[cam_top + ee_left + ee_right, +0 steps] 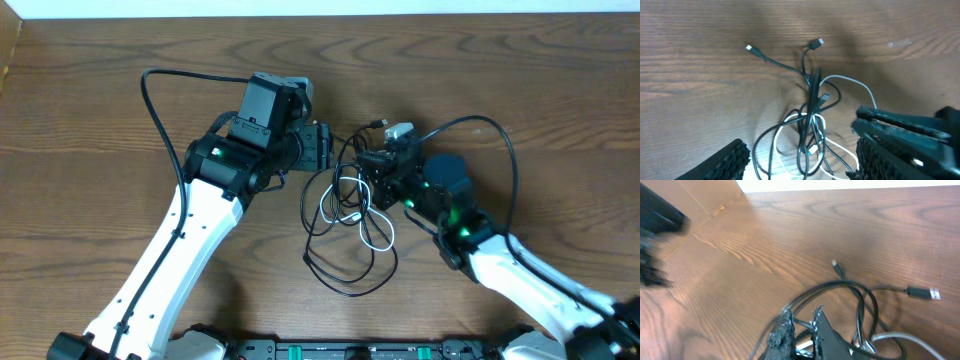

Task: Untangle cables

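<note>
— Where is the tangle?
— Your thin black and white cables (348, 215) lie in one knot on the brown wood-grain counter (100, 120), between your two arms. Nearest you, a wide black loop (345, 288) sprawls flat on the wood. The white cord (375, 235) coils just beyond it, threaded through the black ones.

— What is my right tool doing?
— Your right tool (800, 330) has its fingers together, clamped on a black strand at the right side of the knot. In its wrist view the strand arcs away from the tips.

— And the left?
— Your left tool (802, 150) hangs over the knot's left side. Its ribbed pads (727, 160) are well apart and grip nothing, and the cables show in the gap between them.

— Any loose ends?
— Farthest out, beyond the knot, two black plug ends (816, 43) rest on the counter, apart from each other.
</note>
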Tool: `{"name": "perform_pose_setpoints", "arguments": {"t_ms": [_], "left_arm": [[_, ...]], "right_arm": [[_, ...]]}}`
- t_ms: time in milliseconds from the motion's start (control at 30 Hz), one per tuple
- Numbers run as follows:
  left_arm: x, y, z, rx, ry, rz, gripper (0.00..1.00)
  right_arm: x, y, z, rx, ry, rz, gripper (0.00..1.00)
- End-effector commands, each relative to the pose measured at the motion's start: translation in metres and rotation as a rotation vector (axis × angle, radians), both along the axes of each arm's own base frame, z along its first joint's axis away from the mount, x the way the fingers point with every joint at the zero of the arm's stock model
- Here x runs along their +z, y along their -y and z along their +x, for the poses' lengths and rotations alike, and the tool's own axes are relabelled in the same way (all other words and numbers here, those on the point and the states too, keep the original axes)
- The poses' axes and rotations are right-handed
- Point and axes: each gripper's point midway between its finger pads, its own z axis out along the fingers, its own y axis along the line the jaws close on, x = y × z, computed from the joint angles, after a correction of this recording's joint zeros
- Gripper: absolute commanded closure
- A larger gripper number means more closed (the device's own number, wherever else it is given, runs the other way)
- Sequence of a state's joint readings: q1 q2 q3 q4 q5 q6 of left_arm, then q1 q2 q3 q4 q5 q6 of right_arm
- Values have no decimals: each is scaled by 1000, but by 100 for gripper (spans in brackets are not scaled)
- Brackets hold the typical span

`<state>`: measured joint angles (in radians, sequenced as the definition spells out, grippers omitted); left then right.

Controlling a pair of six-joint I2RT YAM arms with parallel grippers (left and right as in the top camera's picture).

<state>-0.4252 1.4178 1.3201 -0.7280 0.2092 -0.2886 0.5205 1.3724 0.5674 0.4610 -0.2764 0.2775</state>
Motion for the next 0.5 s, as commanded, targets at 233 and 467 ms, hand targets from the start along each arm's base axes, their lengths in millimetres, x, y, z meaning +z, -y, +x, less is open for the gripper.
{"name": "perform_pose_setpoints", "arguments": {"t_ms": [233, 467], "left_arm": [[5, 6, 0, -22, -8, -36, 30], [6, 6, 0, -22, -4, -38, 30]], "right_arm": [[-6, 54, 13, -220, 51, -235, 99], [-44, 172, 17, -663, -55, -627, 98]]}}
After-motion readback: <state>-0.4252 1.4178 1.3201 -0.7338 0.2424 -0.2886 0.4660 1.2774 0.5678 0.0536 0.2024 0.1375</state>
